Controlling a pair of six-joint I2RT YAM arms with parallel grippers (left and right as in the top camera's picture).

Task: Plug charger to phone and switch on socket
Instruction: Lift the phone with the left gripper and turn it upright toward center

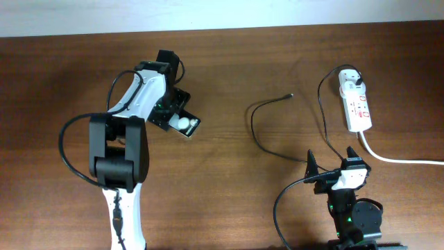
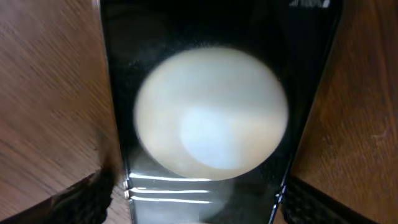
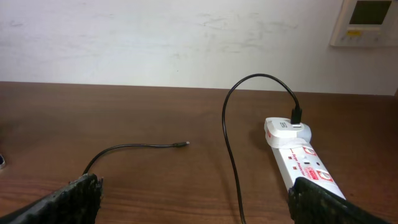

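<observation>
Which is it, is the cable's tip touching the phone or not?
Apart. The overhead view shows the cable's tip lying alone, with a wide stretch of bare table between it and the phone.

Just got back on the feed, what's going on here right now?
The left claw is closing to grip the phone by its sides on the left of the table. The charger sits plugged into the socket at the far right, but its free end lies loose on the table, apart from the phone. The right claw is open and empty near the front edge, facing the cable. Nothing is plugged into the phone yet. Whether the socket is switched on I can't tell.
</observation>
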